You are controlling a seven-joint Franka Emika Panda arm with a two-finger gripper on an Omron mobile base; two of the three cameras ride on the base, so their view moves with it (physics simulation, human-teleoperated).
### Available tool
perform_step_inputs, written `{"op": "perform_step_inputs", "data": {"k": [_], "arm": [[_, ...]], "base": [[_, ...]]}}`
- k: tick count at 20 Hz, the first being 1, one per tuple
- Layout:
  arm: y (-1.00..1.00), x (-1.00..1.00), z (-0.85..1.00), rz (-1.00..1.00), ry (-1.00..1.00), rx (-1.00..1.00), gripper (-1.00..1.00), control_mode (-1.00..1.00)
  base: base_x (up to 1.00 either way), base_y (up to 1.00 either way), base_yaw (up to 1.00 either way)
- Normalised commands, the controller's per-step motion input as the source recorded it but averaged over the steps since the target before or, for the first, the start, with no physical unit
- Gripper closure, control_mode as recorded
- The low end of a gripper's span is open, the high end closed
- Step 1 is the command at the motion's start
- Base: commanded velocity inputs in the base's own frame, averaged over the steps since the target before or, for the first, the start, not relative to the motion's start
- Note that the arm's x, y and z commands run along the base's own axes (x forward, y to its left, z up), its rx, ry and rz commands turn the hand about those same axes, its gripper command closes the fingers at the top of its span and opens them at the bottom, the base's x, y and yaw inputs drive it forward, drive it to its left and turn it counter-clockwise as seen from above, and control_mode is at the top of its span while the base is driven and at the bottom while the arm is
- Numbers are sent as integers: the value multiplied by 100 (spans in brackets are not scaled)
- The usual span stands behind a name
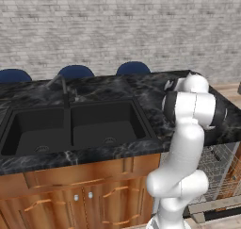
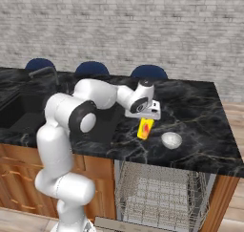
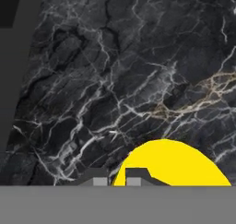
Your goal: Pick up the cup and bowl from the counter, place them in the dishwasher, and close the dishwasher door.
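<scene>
Tilting cup [image 2: 145,129] hangs under tool [image 2: 147,117].

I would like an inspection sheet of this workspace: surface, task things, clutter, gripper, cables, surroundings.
Surface: the counter is glossy black marble with a black double sink and faucet.
Task things: the cup, yellow and red, hangs tilted under the gripper; the bowl, grey, sits on the counter just right of it. The dishwasher is open with wire racks showing; the dishwasher door is down.
Clutter: nothing seen.
Gripper: shut on the cup, above the counter.
Cables: nothing seen.
Surroundings: grey brick wall, three blue chair backs behind the counter, brown wooden cabinets.
</scene>
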Motion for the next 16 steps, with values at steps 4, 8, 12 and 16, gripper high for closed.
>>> {"op": "perform_step_inputs", "data": {"k": [4, 8, 12, 16], "arm": [[7, -66, 3, 0, -24, 0, 100, -100], [0, -57, 1, 0, -20, 4, 100, -100], [0, -58, 9, -7, -16, 10, 100, -100], [0, -54, 17, -17, -12, 11, 100, -100]], "base": [[0, 0, 0], [0, 0, 0], [0, 0, 0], [0, 0, 0]]}}
